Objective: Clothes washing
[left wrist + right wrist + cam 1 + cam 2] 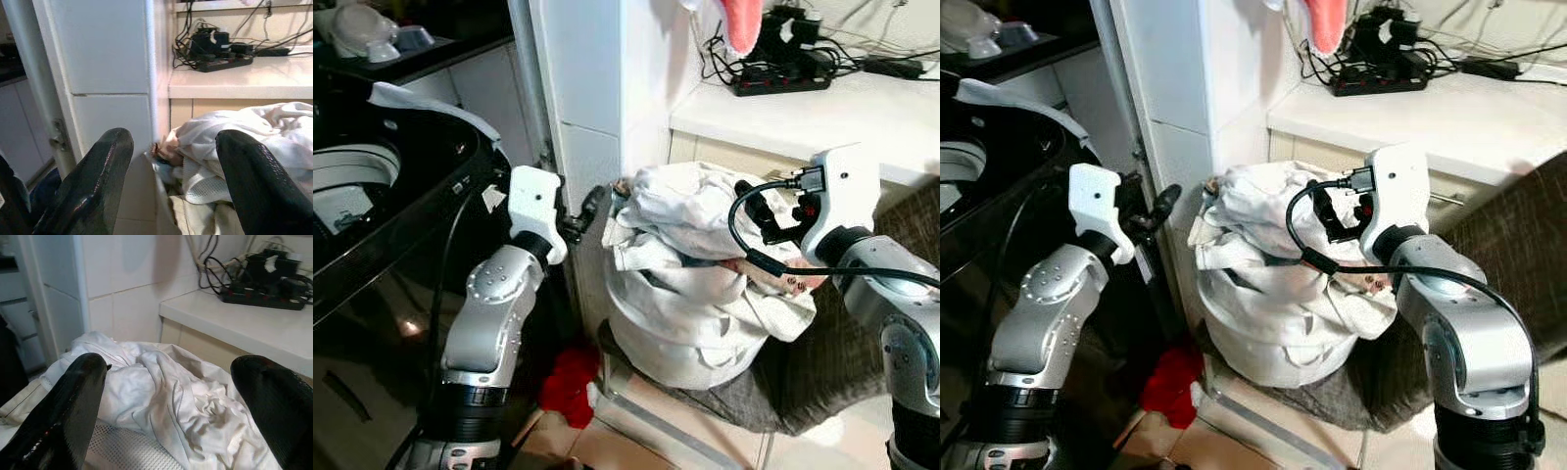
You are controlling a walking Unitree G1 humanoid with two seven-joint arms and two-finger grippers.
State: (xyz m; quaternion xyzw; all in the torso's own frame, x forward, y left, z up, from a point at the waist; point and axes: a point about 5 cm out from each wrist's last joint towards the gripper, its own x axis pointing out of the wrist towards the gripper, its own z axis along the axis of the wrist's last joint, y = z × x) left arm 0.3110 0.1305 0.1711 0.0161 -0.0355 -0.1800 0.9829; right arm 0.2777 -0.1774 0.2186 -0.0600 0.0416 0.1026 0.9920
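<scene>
Left eye view is showing a heap of crumpled white cloth laundry (pixel 690 220) piled in a round white fabric basket (pixel 680 338), standing beside the white tiled pillar (pixel 592 88). The left gripper (pixel 590 209) is hovering at the pillar-side edge of the heap, fingers spread and empty. The right gripper (pixel 756 211) is hovering over the heap's far side from the pillar, fingers likewise spread and holding nothing.

Handling judgement: the laundry is looking soft, light and limp; it will drape and may drag neighbouring pieces out with it. A raised fold at the top of the heap (pixel 146 372) is offering the best hold.

Clearances: the pillar is crowding the left gripper, and the white counter edge (pixel 773 132) is lying just behind the heap. Open room is lying above the heap. The black top-loading washing machine (pixel 372 206) is standing across the pillar from the basket, with a red cloth (pixel 570 382) on the floor between them.
</scene>
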